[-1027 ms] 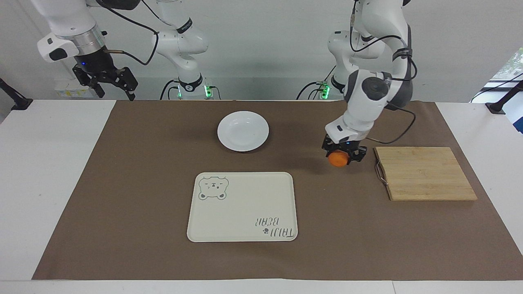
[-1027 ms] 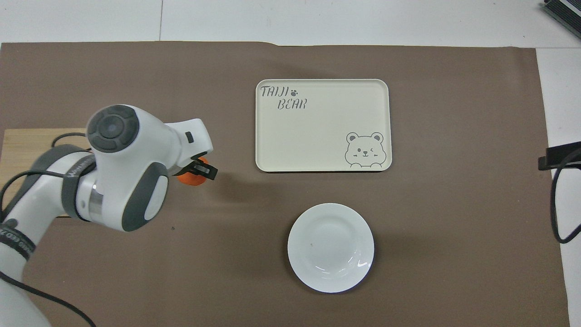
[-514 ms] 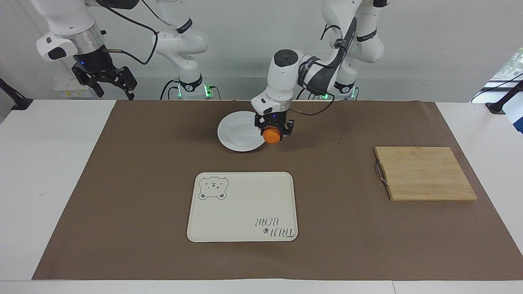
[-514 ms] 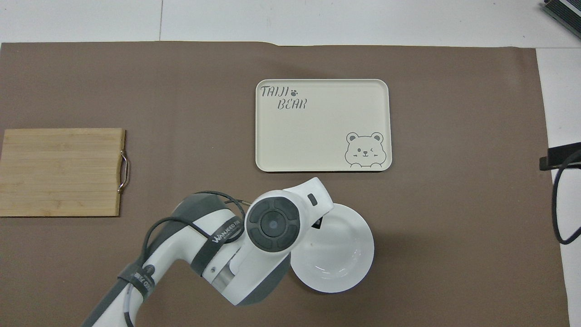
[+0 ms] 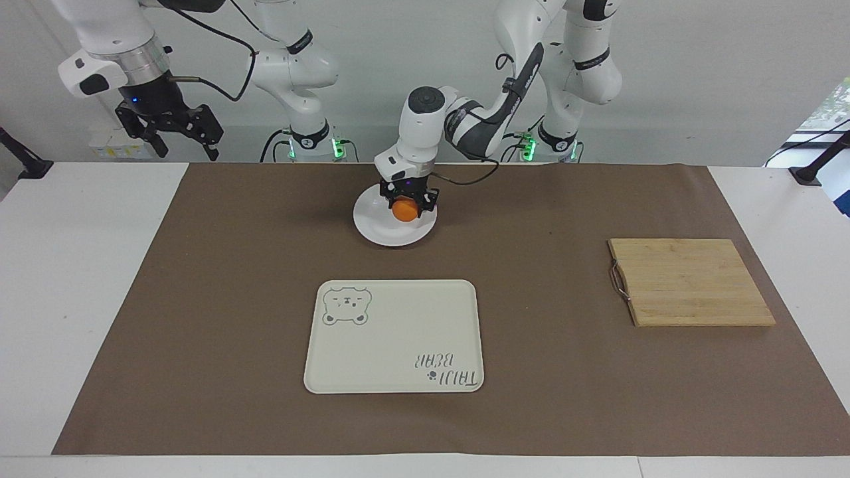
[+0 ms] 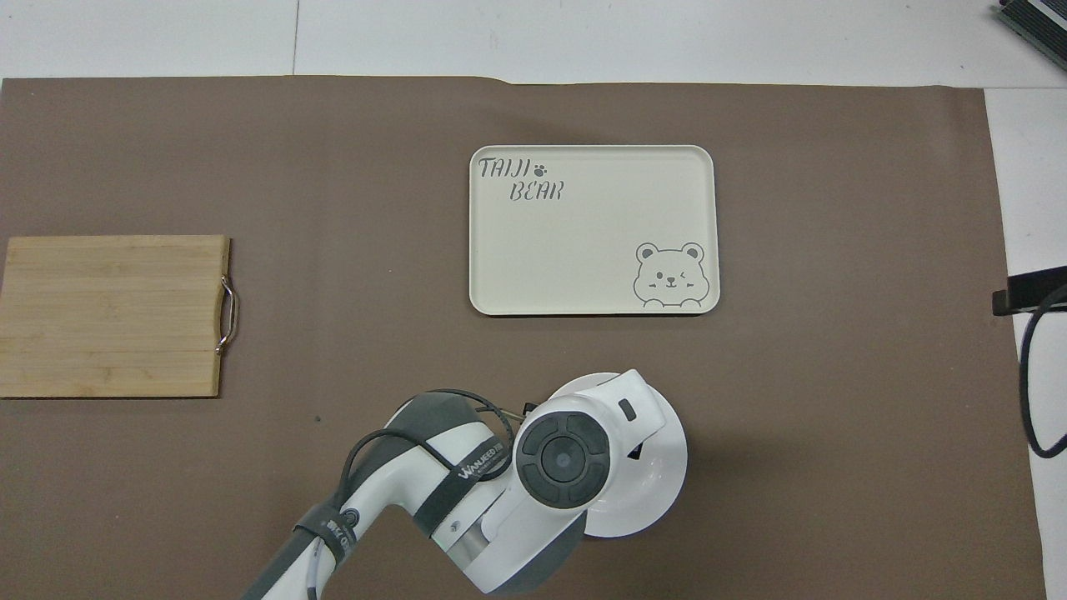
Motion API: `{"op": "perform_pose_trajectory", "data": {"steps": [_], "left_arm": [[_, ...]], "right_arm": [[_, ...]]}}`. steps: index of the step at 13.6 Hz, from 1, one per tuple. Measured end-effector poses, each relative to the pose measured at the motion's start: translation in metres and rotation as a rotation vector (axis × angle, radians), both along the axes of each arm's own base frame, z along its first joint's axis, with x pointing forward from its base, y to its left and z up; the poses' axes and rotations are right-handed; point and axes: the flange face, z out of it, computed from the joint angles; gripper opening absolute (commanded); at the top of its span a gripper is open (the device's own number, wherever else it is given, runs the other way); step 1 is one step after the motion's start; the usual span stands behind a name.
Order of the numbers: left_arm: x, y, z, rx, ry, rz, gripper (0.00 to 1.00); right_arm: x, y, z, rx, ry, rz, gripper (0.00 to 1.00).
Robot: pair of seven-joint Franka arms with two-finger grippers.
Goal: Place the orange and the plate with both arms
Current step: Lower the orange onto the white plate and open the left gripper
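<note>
The left gripper (image 5: 405, 201) has its jaws clamped on the orange (image 5: 404, 209), which sits between the fingertips, low over the middle of the white plate (image 5: 372, 229); half a second ago the fruit hung over the plate's rim toward the left arm's end, and a second ago beside the wooden cutting board (image 5: 690, 281); the cream bear tray (image 5: 394, 336) lies farther from the robots than the plate; the right gripper (image 5: 174, 129) waits raised with jaws spread, above the right arm's end of the table.

The left hand (image 5: 406, 197) points down, fingers clamped. The right hand (image 5: 174, 130) hangs raised, fingers spread, arm waiting.
</note>
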Motion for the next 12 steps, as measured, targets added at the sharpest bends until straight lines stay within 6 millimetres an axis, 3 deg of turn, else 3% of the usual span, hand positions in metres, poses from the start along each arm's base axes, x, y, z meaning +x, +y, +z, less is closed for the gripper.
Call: {"op": "perform_pose_trajectory", "data": {"steps": [1, 6, 9, 10, 12], "left_arm": [[-0.003, -0.003, -0.005, -0.005, 0.012, 0.004, 1.0], [-0.004, -0.005, -0.003, -0.014, 0.014, 0.006, 1.0], [0.009, 0.004, 0.008, -0.022, 0.002, 0.03, 1.0], [0.021, 0.016, 0.015, -0.017, -0.002, 0.043, 1.0], [0.058, 0.061, 0.034, 0.016, -0.006, 0.052, 1.0]], "right_arm": [[0.0, 0.0, 0.0, 0.0, 0.0, 0.0, 1.0], [-0.001, 0.003, -0.005, 0.022, 0.01, 0.003, 1.0], [-0.001, 0.012, -0.015, 0.069, 0.029, 0.013, 1.0], [-0.002, 0.017, -0.021, 0.093, 0.04, 0.017, 1.0], [-0.003, 0.026, -0.038, 0.151, 0.072, 0.023, 1.0]]}}
